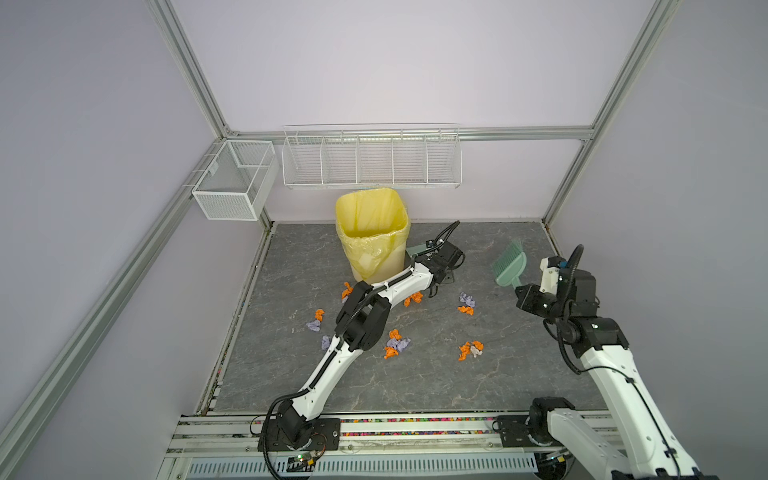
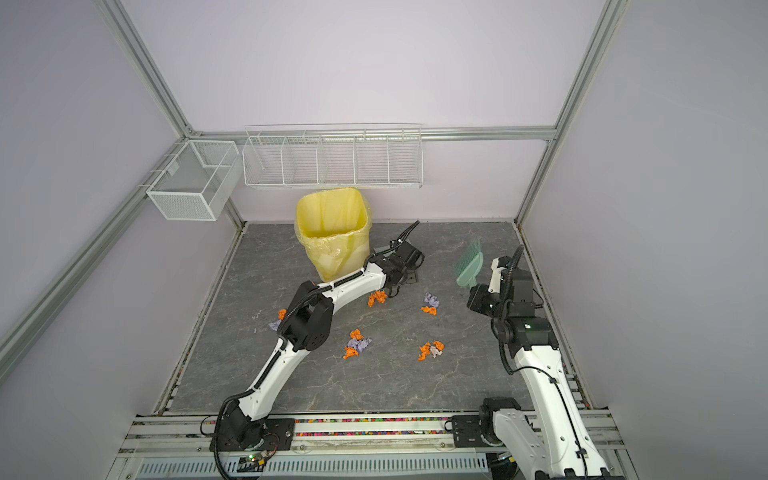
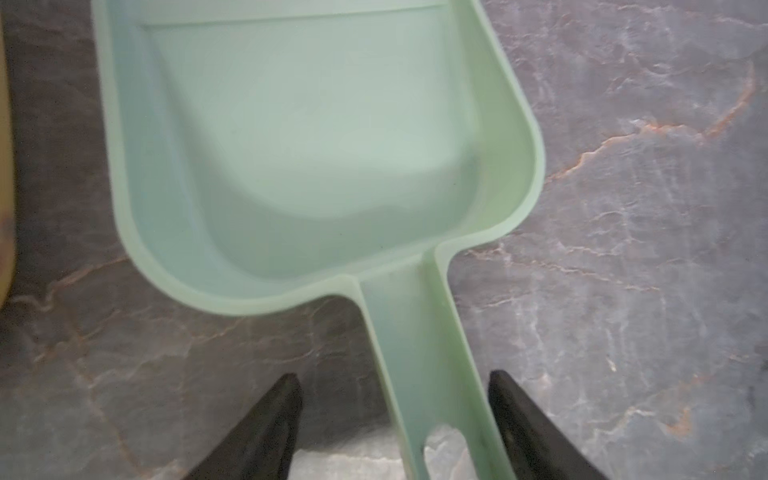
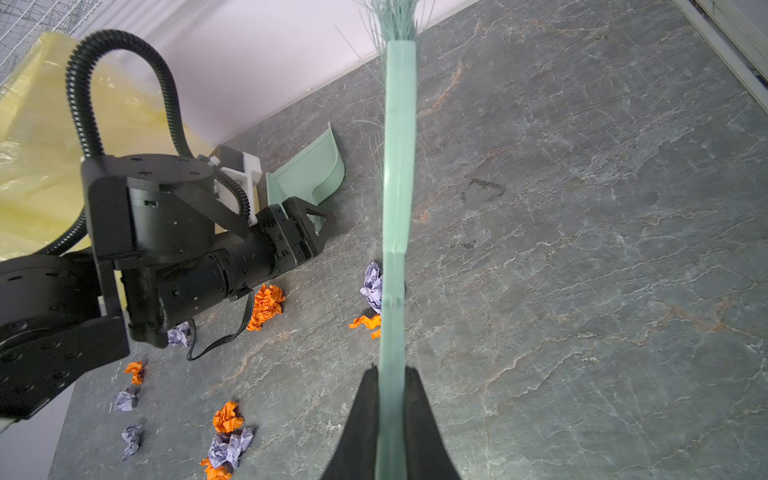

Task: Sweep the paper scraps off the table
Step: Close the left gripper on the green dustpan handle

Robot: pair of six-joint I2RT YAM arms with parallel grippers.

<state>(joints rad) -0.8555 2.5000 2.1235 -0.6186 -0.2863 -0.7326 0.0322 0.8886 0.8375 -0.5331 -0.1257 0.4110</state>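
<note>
- Closest to me is the front edge of the tabletop (image 1: 415,386), a dark grey slab with pale veins.
- A bit further in, the paper scraps (image 1: 397,343) are strewn across the middle of it. There's an orange-and-lilac clump front centre, and some orange bits with a whitish wad off to its right. A couple of lilac ones lie on the left.
- Past those there are more. One orange wad sits just beside the left arm (image 1: 399,286), and a lilac one touches an orange one further right. Another orange bit is near the foot of the bin. Every scrap I can see is lying on the tabletop.
- Over on the right, the right end effector (image 4: 390,370) is clamped tight on the handle of the mint-green brush (image 4: 399,166). The bristles point toward the back wall.
- Further back, the left end effector (image 3: 395,376) has its jaws apart, straddling the handle of the mint-green dustpan (image 3: 311,145). There's a clear gap on one side. The other finger is right up against the handle, and I can't tell if it touches.
- The dustpan lies flat on the tabletop, just beside the yellow-bagged bin (image 1: 370,232) at the back wall.
- Up on the wall are a white wire rack (image 1: 372,162) and a mesh basket (image 1: 232,183).
</note>
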